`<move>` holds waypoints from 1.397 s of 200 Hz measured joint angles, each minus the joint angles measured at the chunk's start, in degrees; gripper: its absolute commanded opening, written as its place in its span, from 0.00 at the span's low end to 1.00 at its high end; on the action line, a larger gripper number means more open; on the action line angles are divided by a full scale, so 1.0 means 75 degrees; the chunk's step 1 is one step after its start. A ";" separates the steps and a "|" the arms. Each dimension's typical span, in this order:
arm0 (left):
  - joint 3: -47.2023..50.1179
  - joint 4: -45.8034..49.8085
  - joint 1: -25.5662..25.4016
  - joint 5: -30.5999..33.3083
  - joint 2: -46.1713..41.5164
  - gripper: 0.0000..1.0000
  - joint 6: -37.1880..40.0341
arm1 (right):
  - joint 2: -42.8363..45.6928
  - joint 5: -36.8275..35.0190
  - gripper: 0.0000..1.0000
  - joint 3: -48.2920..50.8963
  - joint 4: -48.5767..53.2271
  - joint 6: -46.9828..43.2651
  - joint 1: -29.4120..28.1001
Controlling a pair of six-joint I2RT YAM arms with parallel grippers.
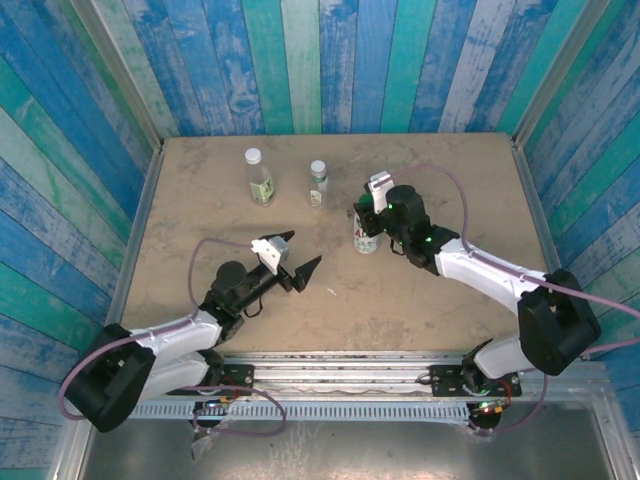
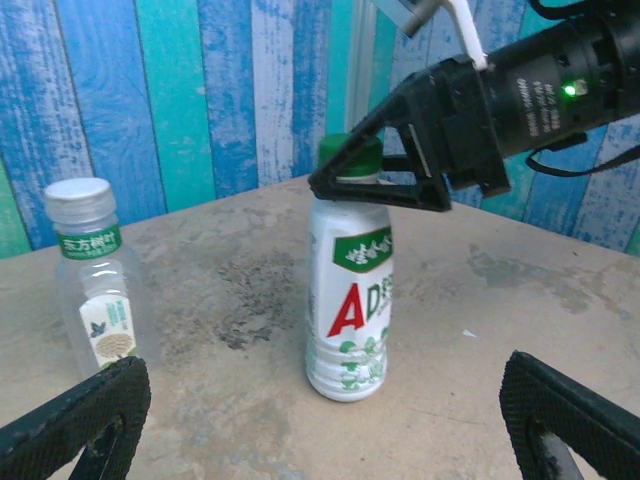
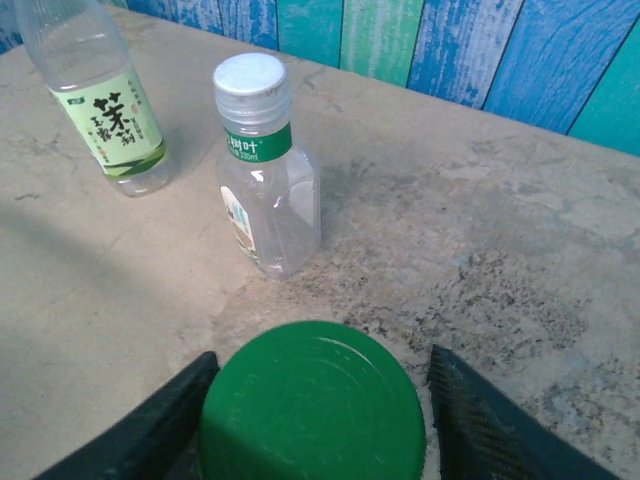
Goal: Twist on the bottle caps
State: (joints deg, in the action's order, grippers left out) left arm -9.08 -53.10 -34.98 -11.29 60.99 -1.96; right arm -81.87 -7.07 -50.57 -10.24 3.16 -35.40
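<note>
The white-wrapped bottle [image 1: 367,238] [image 2: 350,300] stands upright right of the table's middle, with a dark green cap [image 2: 348,150] [image 3: 312,400] sitting on its neck. My right gripper [image 1: 368,215] [image 2: 352,182] [image 3: 315,405] straddles that cap from the side. It is open, and a gap shows between the cap and the right finger [image 3: 500,420]. My left gripper [image 1: 298,268] [image 2: 320,415] is wide open and empty, well above the table, facing the bottle from a short distance. The tiny clear bottle [image 1: 317,185] [image 2: 92,280] [image 3: 265,170] and the slim clear bottle [image 1: 259,178] [image 3: 100,100] stand further back, each with a white cap on.
Blue and green plank walls [image 1: 320,60] close in the table [image 1: 200,210] at the back and both sides. The right arm's cable [image 1: 470,200] loops over the right half of the table. Bare tabletop lies between the left gripper and the white-wrapped bottle.
</note>
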 measured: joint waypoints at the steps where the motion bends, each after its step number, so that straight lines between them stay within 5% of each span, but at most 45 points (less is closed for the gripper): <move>1: 0.0000 0.0006 0.0000 0.0012 -0.0009 0.94 0.0000 | 0.0009 0.0000 0.66 0.0000 0.0009 0.0000 0.0003; 62: -0.0219 0.0906 0.0003 0.1399 -0.0857 0.94 0.0420 | 0.1358 -0.0195 0.86 0.0000 0.0335 -0.0166 0.0052; 106: -0.0356 0.1303 0.0102 0.2486 -0.1157 0.94 0.0933 | 0.2906 -0.0991 0.95 0.0848 0.0134 -0.0527 0.0816; 151: -0.0277 0.1207 0.2186 0.2996 -0.1049 0.94 0.0449 | 0.3955 -0.2366 0.99 0.3360 -0.1119 -0.0985 0.1958; 172: -0.0221 0.1192 0.3147 0.3077 -0.0851 0.94 0.0134 | 0.3824 -0.2454 0.99 0.4272 -0.1620 -0.0941 0.2684; 219: -0.0213 0.0318 0.4130 0.2973 0.1043 0.94 -0.0114 | 0.2602 -0.1973 1.00 0.4954 -0.3258 -0.0708 0.3579; 279: -0.0265 -0.1125 0.4622 0.2669 0.2859 0.94 -0.0178 | 0.0472 -0.0982 1.00 0.4584 -0.4911 -0.0731 0.3984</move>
State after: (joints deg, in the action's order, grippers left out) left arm -11.07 -61.54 -0.32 8.73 82.43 -3.29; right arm -78.32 -14.44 -16.19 -47.07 -2.33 -5.52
